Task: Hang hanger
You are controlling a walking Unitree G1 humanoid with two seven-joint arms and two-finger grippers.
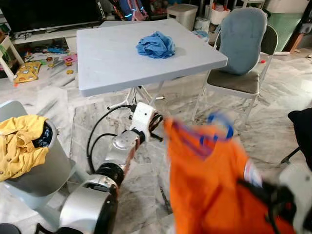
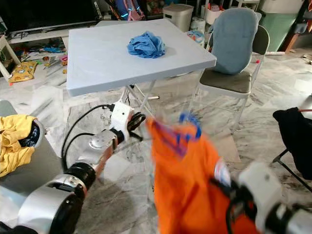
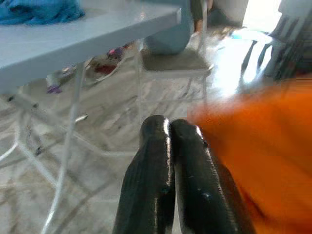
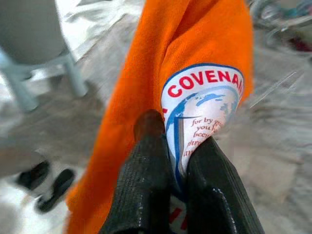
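The right gripper (image 4: 170,161), at about five o'clock in the head views, is clamped on the orange shirt (image 1: 209,190), its fingers (image 4: 146,170) pinching a fold of cloth beside the round printed patch; gripping low on the body like this lets the garment hang free above the floor, probably so it can be carried to wherever it will be hung. The shirt is blurred, so it looks to be swinging. At its top edge, near eleven o'clock from the grip, a blue hanger (image 1: 222,129) pokes up through the neck, so the task's thing rides in the shirt rather than in either claw. The left gripper (image 3: 168,146) sits at about nine o'clock of the shirt, just beside the cloth, with its two black fingers pressed together on nothing; it is moving, seemingly ready to steady the garment or take the hook. At eight o'clock stands a grey bin (image 1: 44,170) with yellow clothes (image 1: 17,146) draped over its rim. Farther off, at twelve o'clock, is a table (image 1: 112,58) with a crumpled blue cloth (image 1: 156,45) on top, and at two o'clock a chair (image 1: 239,63). No rail or rod can be made out.
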